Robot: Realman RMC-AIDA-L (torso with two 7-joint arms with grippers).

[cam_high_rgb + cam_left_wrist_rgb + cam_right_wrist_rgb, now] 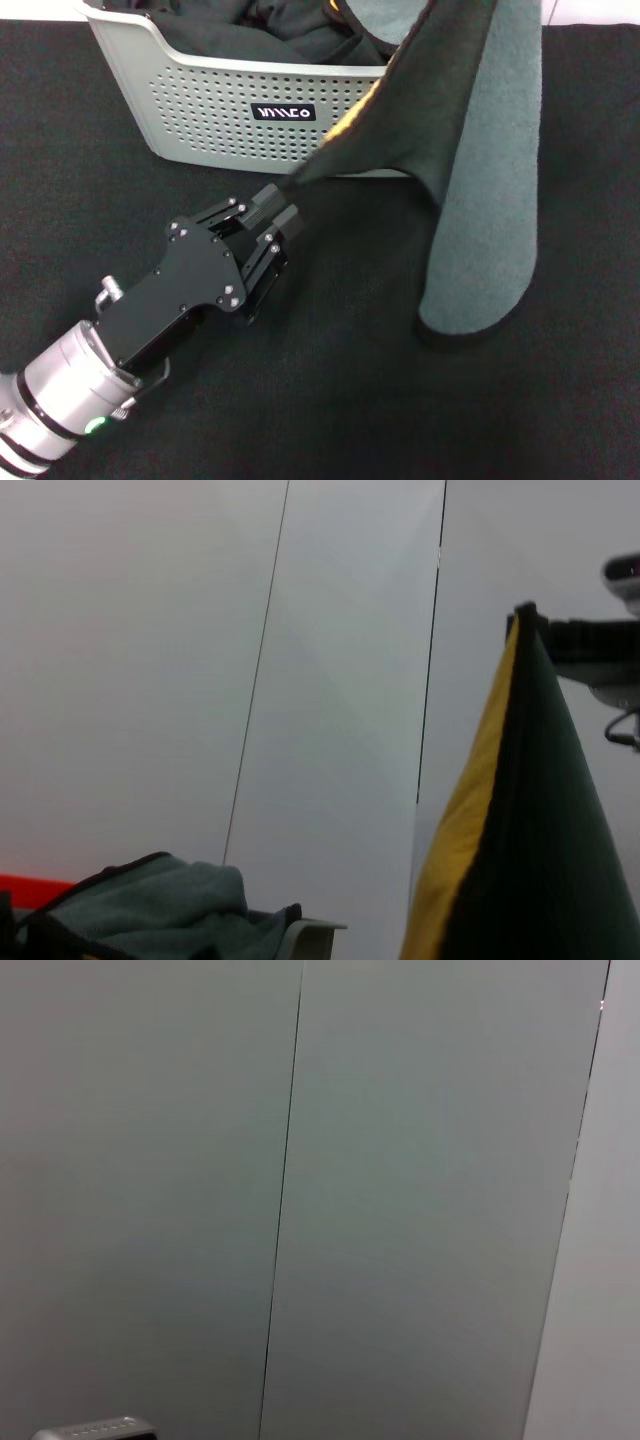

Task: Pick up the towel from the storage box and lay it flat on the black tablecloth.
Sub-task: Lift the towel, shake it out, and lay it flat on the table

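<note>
The towel [480, 190] hangs at the right of the head view, grey-green face outward, its lower edge touching the black tablecloth [350, 400]. The left gripper [272, 215], centre-left, is opening at one corner just before the storage box [200, 100]. The right gripper is out of sight.

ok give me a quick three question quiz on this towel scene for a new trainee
1. True or false: the towel lies flat on the black tablecloth.
2. Which gripper is opening at a towel corner in the head view? A) left B) right C) neither
3. Fill in: the storage box still holds dark ____.

Key
1. False: it hangs raised, its upper end out of frame, only its lower edge reaching the tablecloth.
2. A: the left gripper is opening at a corner just in front of the box; the right gripper is not in view.
3. cloths.
</note>
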